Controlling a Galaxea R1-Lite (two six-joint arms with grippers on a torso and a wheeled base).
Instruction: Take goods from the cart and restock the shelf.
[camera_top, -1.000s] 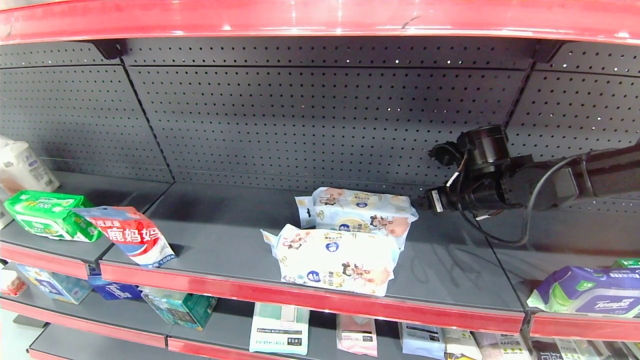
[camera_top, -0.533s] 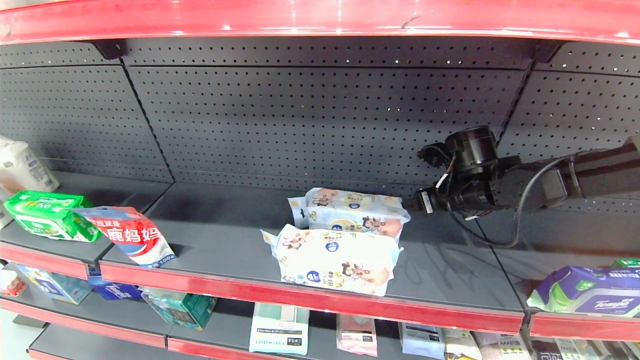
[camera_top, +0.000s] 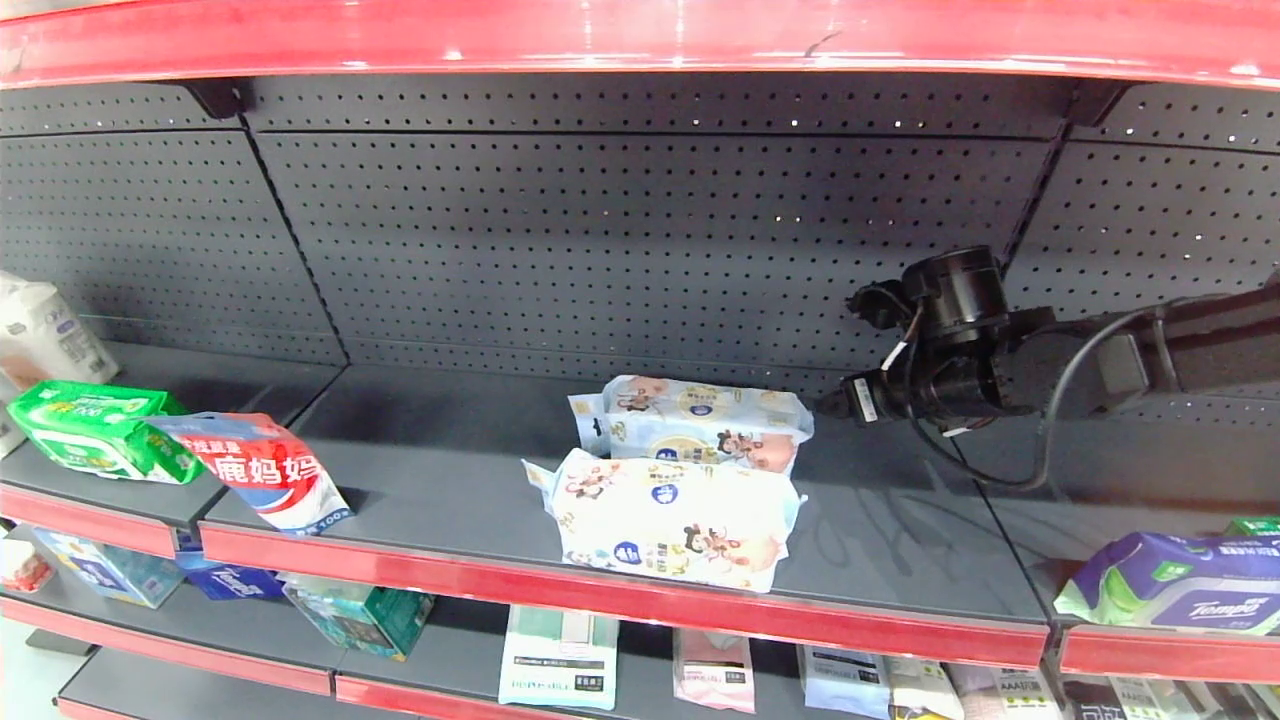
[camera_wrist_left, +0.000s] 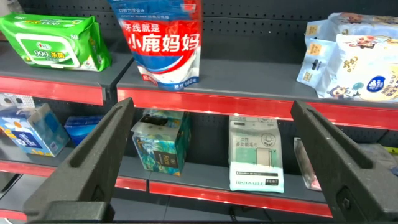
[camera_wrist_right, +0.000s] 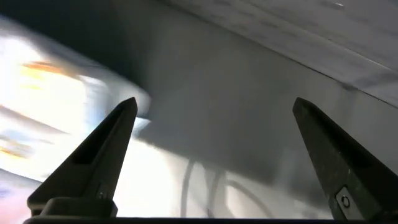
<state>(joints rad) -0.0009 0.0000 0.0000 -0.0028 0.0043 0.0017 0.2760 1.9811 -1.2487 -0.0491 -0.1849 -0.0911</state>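
Observation:
Two white printed wipe packs lie on the grey middle shelf (camera_top: 450, 470), the rear pack (camera_top: 700, 420) behind the front pack (camera_top: 670, 520). My right gripper (camera_top: 835, 403) reaches in from the right, just beside the rear pack's right end. Its wrist view shows it open (camera_wrist_right: 214, 102) with nothing between the fingers and a blurred white pack (camera_wrist_right: 43, 124) off to one side. My left gripper (camera_wrist_left: 212, 106) is open and empty in front of the shelving, facing a red-and-white bag (camera_wrist_left: 163, 43) and the white packs (camera_wrist_left: 354, 59).
On the shelf sit a green pack (camera_top: 95, 425) and the red-and-white bag (camera_top: 265, 470) to the left, and a purple pack (camera_top: 1180, 590) to the right. The pegboard wall (camera_top: 640, 240) closes the back. A red shelf edge (camera_top: 640, 40) hangs overhead. Lower shelves hold several goods.
The rear white pack has slid a little to the left on the shelf. My right arm went left with it, then drew back slightly to the right.

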